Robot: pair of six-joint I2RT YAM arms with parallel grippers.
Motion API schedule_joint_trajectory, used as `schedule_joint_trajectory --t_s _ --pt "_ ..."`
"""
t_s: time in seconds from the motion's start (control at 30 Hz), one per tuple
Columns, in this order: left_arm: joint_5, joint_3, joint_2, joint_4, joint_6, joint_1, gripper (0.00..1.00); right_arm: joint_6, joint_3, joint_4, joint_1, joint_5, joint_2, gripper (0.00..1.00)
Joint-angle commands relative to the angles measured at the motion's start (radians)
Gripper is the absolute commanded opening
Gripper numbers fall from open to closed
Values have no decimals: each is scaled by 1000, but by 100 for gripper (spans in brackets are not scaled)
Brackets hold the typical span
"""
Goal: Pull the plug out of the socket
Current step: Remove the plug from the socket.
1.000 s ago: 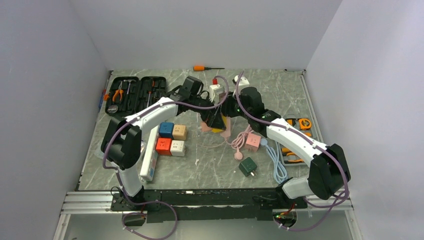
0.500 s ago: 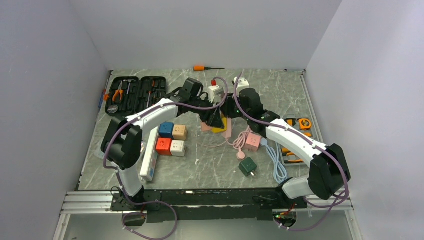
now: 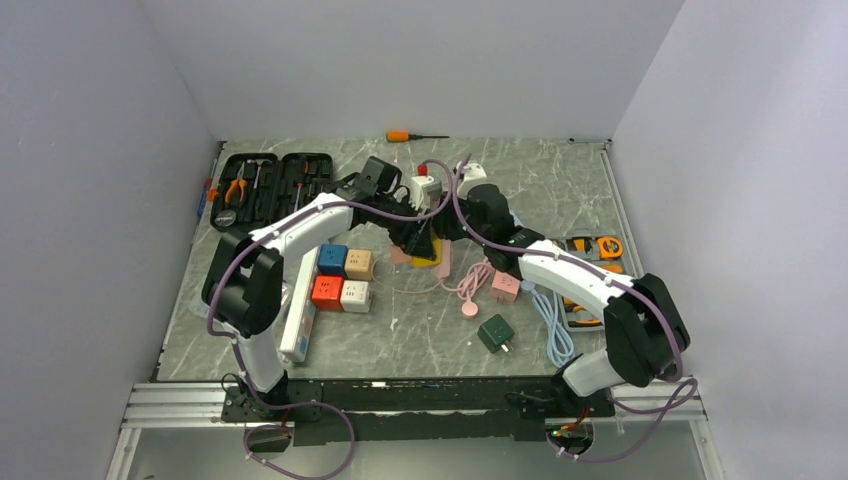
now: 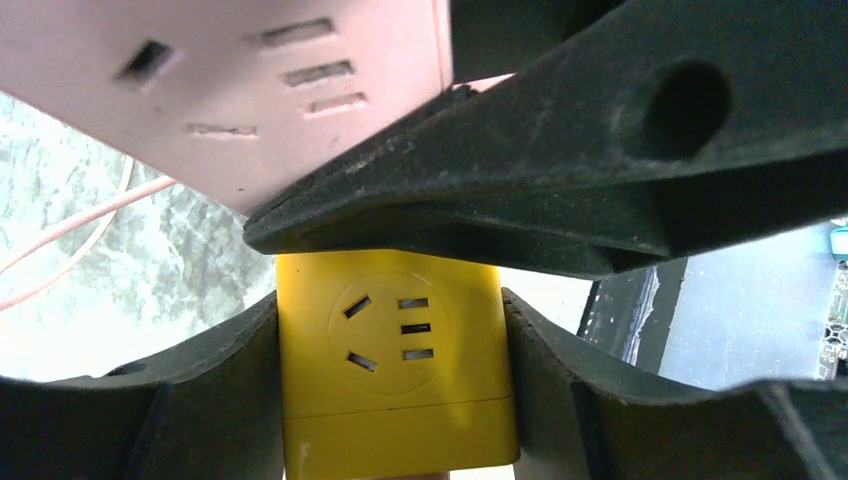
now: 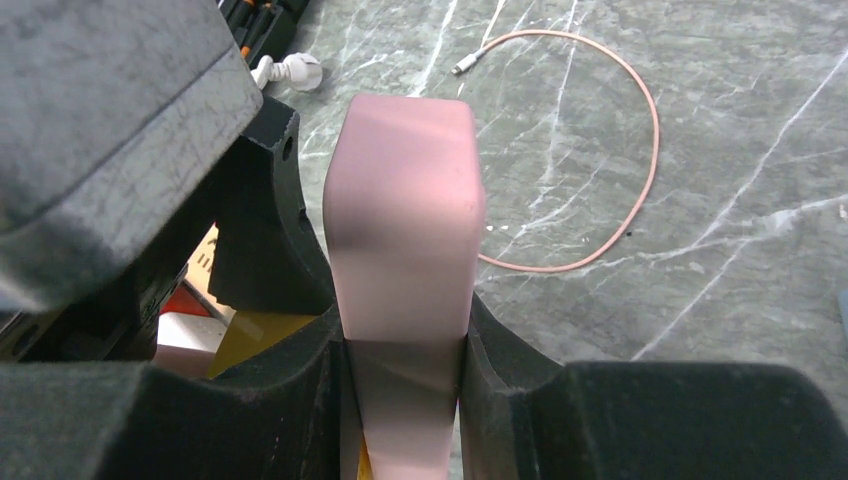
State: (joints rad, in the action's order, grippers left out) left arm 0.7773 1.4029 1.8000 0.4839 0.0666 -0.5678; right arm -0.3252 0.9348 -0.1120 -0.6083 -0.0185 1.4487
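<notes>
Moved since a second ago: both wrists have come down a little, the right carrying the joined pieces with it, and our left jaws have narrowed from wide onto the yellow block.
Yellow cube-shaped plastic adapter plug [image 4: 395, 375]: matte, square-edged, one face with a round recess and five slots; it sits pressed against the pink strip, mid-table and a little toward the back, lifted between the two wrists as far as we can judge.
Pale pink flat plastic socket strip [image 5: 405, 215]: smooth, rounded corners, slotted outlets on its broad face, its thin pink cable looping loosely on the marble behind.
Left gripper [image 4: 395, 385]: closed on the yellow adapter, a finger flat on each side.
Right gripper [image 5: 405, 385]: narrow, clamped across the thin edges of the pink strip.
Step in hand: both grips look set, separation not yet begun (the yellow body is still hard against the pink face).
Next move: we judge a straight pull apart along the pins, the right holding firm, no twisting.
Grey marbled tabletop [image 3: 420, 330]: cluttered with other cubes and cables nearby.
</notes>
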Motion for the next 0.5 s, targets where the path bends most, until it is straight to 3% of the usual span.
schedule_joint_trajectory --t_s 0.0,0.27,0.47 --pt "244 26 -114 129 46 -23 0 95 53 39 41 -258 102 0" --pt "308 -45 -190 95 11 -9 0 85 117 159 45 -388 211 0" --pt "357 -38 -181 154 80 0 0 124 73 119 48 -396 186 0"
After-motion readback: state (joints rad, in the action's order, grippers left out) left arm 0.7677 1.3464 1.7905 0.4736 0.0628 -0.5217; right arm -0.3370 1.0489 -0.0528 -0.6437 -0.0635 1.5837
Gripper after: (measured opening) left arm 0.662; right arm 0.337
